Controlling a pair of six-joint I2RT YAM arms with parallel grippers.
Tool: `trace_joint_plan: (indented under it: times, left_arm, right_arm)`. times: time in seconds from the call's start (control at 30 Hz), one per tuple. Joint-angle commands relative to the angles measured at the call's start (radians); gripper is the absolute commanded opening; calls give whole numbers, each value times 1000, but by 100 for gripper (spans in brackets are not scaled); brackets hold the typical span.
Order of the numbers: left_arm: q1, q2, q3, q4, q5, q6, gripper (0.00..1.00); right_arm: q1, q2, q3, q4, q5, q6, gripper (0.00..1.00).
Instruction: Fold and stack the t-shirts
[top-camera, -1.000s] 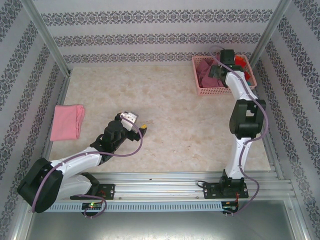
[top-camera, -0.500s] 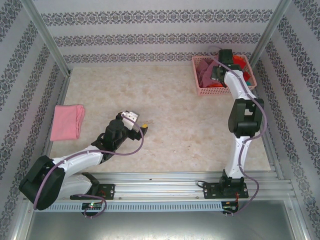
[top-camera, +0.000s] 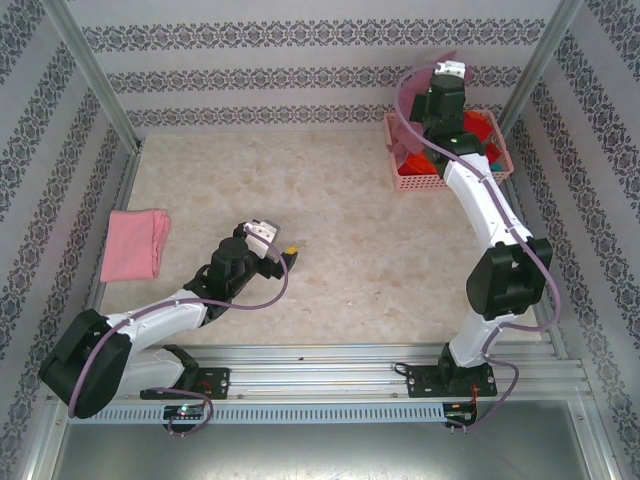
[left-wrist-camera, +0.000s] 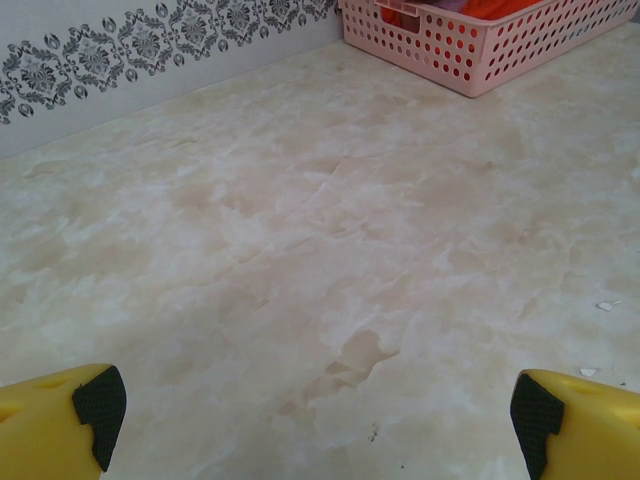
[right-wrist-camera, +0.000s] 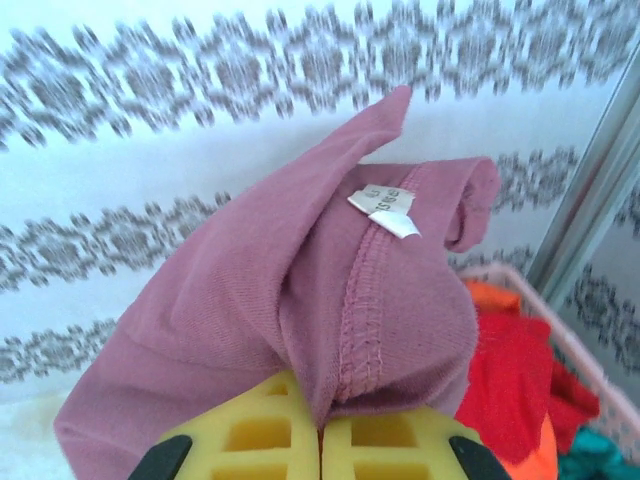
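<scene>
The right gripper (right-wrist-camera: 320, 432) is clenched on a stitched seam of the mauve t-shirt (right-wrist-camera: 250, 300). It holds the shirt up above the pink basket (top-camera: 428, 182) at the far right corner of the table (top-camera: 350, 230), where a red t-shirt (right-wrist-camera: 510, 370) and an orange t-shirt (right-wrist-camera: 488, 298) lie. The left gripper (left-wrist-camera: 315, 410) hangs low over bare tabletop, jaws spread wide with nothing between them. A light pink t-shirt (top-camera: 135, 243) lies folded near the table's left edge, well apart from both.
</scene>
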Motion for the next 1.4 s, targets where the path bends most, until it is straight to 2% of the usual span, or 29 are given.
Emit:
trace_joint_plan:
  times: [0.0, 0.17, 0.3, 0.5, 0.63, 0.77, 0.87, 1.03, 1.17, 1.37]
  left_arm:
    - [-13, -31, -8, 50, -5, -23, 100]
    - [-14, -46, -16, 59, -19, -41, 100]
    - [-11, -78, -41, 75, -75, -63, 100]
    - [18, -169, -78, 43, -95, -125, 100]
    - [80, -227, -103, 19, -65, -223, 100]
    - [161, -279, -128, -7, -14, -338, 100]
    - [197, -324, -139, -18, 26, -374, 100]
    - [203, -379, -77, -112, 95, -336, 100]
    - [201, -374, -6, -140, 100, -297, 100]
    - [195, -241, 160, -148, 111, -289, 100]
  right_arm:
    - [36, -86, 13, 140, 44, -77, 0]
    - [113, -156, 36, 112, -33, -115, 0]
    - [187, -204, 27, 84, -113, -133, 0]
    - [317, -217, 6, 19, -182, -139, 0]
    - [375, -200, -9, 3, -263, -88, 0]
    - [417, -148, 35, -16, -382, -31, 0]
    - [433, -98, 81, -36, -474, 1, 0]
    - [467, -44, 94, -70, -463, -3, 0]
    - [494, -34, 74, -72, -439, -6, 0]
    - [526, -37, 18, -55, -417, 16, 0]
